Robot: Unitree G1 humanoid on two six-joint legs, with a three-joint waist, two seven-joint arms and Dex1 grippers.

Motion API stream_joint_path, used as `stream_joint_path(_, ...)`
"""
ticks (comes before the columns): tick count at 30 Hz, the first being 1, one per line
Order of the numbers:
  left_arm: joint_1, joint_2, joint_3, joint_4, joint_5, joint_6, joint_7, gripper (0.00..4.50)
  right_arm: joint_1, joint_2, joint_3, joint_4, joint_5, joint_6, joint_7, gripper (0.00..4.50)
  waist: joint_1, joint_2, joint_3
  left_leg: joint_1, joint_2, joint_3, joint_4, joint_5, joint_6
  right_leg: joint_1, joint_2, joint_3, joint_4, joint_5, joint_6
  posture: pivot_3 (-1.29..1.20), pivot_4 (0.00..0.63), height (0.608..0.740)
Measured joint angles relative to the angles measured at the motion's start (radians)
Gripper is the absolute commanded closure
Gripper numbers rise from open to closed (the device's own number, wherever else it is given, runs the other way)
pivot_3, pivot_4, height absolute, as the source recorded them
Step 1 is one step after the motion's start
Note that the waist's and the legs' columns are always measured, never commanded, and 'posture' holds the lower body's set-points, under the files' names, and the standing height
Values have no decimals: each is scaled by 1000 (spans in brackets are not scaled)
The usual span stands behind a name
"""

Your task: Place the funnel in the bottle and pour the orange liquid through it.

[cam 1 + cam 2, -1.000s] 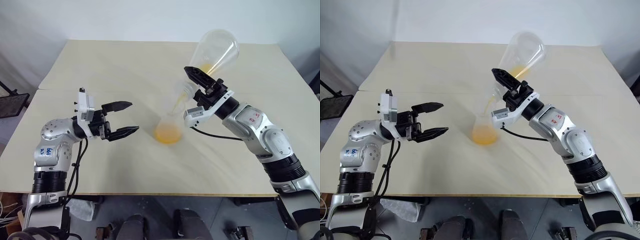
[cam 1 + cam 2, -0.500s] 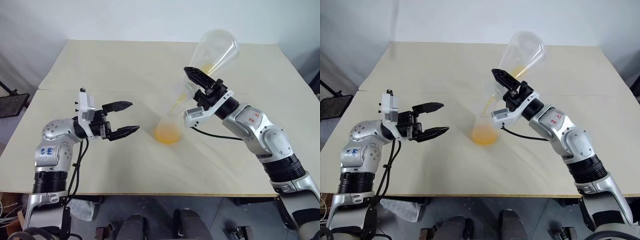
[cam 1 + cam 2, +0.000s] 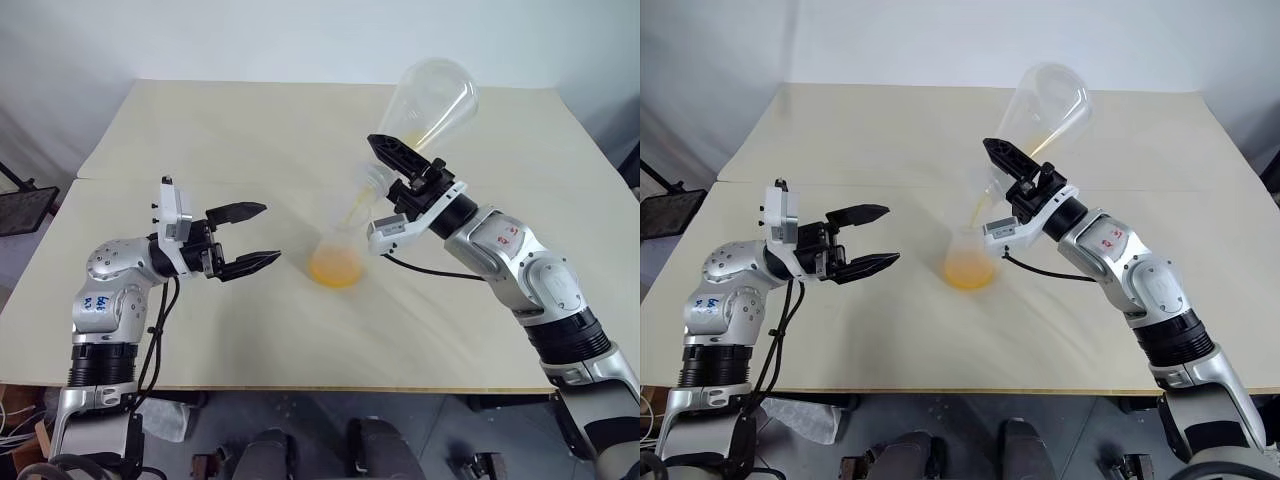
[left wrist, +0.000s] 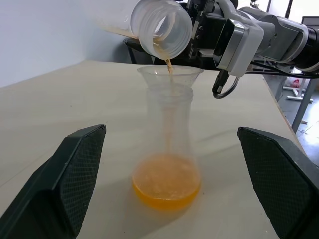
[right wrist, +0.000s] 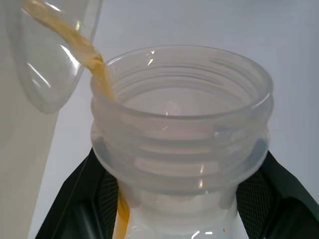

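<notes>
Fingers of the left gripper (image 3: pixel 252 236) are standing wide apart and gripping nothing, hovering above the table (image 3: pixel 200 140) and pointing toward the bottle (image 3: pixel 336 258), well short of touching it. Moving right, the bottle is standing upright near the table's middle with the funnel (image 4: pixel 170 75) sitting in its neck, and the orange liquid (image 4: pixel 166 183) is pooling in its flared base. A thin stream is falling into the funnel from the larger flask (image 3: pixel 432 100), which the right gripper (image 3: pixel 398 168) is clamping by its threaded neck and tilting mouth-down above the bottle.

Judging by looks, the bottle is light, thin-walled and smooth, so it is likely tipping easily while so little liquid is weighting it; steadying it low on the neck, below the funnel's rim, seems safest. The funnel is only resting loose and would shift under any knock. The flask's ridged neck is giving the right gripper a firmer purchase than the slick cone would.
</notes>
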Motion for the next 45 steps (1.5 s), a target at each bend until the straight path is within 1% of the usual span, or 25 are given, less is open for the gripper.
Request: stream_joint_path(45, 1, -20, -1, -4, -1, 7, 2, 0, 0, -7, 0, 8, -31, -21, -53, 1878, 0, 0, 0, 0, 0, 0, 0, 0, 0, 0, 0, 0, 0, 0, 0, 0, 150, 740)
